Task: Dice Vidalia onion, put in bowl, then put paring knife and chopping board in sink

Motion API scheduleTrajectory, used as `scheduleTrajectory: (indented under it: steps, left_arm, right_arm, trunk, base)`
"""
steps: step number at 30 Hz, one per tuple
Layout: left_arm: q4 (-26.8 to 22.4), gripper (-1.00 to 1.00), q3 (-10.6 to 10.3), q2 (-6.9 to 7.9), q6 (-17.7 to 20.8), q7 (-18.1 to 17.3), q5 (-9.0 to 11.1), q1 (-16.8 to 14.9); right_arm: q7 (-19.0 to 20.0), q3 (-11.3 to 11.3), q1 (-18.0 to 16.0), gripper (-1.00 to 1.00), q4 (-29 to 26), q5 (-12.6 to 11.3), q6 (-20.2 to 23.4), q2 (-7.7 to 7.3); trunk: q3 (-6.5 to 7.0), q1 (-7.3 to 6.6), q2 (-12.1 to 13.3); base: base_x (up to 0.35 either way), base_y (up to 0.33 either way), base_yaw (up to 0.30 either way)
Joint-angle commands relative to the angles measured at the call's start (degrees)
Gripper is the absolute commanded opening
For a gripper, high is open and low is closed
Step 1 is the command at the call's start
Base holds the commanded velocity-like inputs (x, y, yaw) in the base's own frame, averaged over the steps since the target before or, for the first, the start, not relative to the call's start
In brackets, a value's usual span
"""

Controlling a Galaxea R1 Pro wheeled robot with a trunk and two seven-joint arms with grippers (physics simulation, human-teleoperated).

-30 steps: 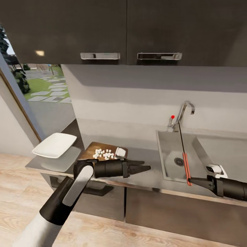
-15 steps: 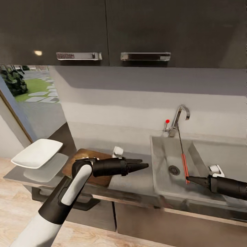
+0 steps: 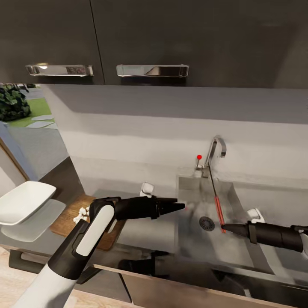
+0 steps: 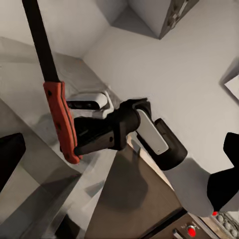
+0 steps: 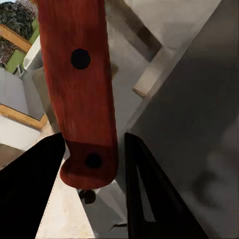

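Placing the paring knife (image 3: 217,205) into the sink (image 3: 231,252) is judged the step in hand. The right gripper (image 3: 223,227), lower right of the head view, is pinched on the butt of the red handle, blade pointing up toward the faucet (image 3: 214,149). A low descent over the basin before release is advised, so the blade is laid flat. The left gripper (image 3: 183,207), at frame centre, is wide open and holds nothing. The chopping board (image 3: 68,220), carrying pale bits, rests on the counter at lower left, beside the bowl (image 3: 21,205).
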Motion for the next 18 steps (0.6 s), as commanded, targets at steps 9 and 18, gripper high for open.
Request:
scheduleTrajectory:
  steps: [9, 18]
  left_arm:
    - [-0.15, 1.00, 0.00, 0.12, 0.45, -0.01, 0.29, -0.05]
    - [-0.20, 1.00, 0.00, 0.12, 0.52, -0.01, 0.29, -0.05]
  right_arm:
    - [-3.92, 5.57, -0.06, -1.00, -0.34, 3.74, 0.73, 2.22]
    - [-10.38, 5.47, -0.06, -1.00, -0.40, 10.16, 1.02, 3.22]
  trunk:
    - [-0.06, 0.01, -0.05]
    - [-0.06, 0.01, -0.05]
  base:
    - [0.011, -0.010, 0.000]
    - [0.000, 0.000, 0.000]
